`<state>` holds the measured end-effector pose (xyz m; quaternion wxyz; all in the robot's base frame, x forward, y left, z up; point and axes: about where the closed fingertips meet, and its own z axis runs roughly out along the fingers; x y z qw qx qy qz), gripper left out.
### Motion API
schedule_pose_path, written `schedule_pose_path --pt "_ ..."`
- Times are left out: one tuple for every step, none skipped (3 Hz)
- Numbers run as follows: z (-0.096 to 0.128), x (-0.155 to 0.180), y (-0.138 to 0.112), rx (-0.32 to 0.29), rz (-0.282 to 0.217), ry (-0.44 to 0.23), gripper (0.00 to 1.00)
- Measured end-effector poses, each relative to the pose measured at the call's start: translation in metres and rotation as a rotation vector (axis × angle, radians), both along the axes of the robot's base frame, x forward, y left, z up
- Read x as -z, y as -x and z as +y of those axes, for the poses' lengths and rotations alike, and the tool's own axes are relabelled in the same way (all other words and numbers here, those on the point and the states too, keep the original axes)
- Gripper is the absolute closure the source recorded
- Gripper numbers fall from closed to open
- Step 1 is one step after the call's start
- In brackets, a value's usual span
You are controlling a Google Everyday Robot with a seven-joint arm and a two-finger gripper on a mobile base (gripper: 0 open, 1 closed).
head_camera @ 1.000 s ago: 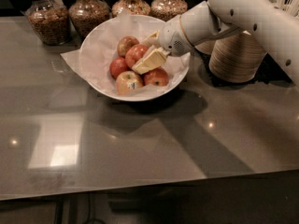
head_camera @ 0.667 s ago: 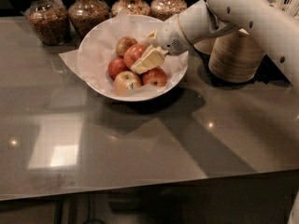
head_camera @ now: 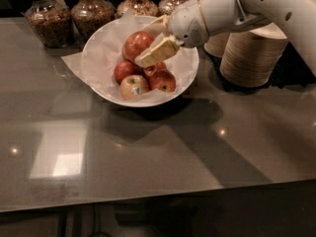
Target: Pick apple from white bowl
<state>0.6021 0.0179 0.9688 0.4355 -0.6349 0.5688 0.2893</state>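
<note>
The apple (head_camera: 136,44), large, glossy and red-orange, sits between the fingers of my gripper (head_camera: 147,39) and is held just above the other fruit. One cream finger (head_camera: 158,52) lies across its lower right side and the other (head_camera: 156,23) is behind its top. The white bowl (head_camera: 190,72), wide, shallow and lined with crinkled white paper, stands on the grey table directly under the apple. My white arm reaches in from the upper right.
In the bowl lie a yellow-green apple with a sticker (head_camera: 134,87) and smaller dark red apples (head_camera: 125,70) (head_camera: 163,80). Glass jars (head_camera: 45,16) (head_camera: 92,11) line the back edge. Stacked disposable bowls (head_camera: 253,53) stand to the right of the bowl.
My gripper has risen a little with the large apple in it, lifting it off the pile. The other apples and the bowl have stayed in place.
</note>
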Motion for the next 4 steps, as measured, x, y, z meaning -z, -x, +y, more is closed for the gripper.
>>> schedule_pose_path --pt "-0.005 -0.015 0.021 -0.027 -0.031 -0.063 1.00" --pt "-0.013 -0.020 0.052 -0.053 -0.035 -0.089 1.00" --pt "-0.026 -0.031 0.122 -0.044 -0.035 -0.076 1.00" --pt "-0.030 -0.030 0.128 -0.033 -0.031 -0.070 1.00"
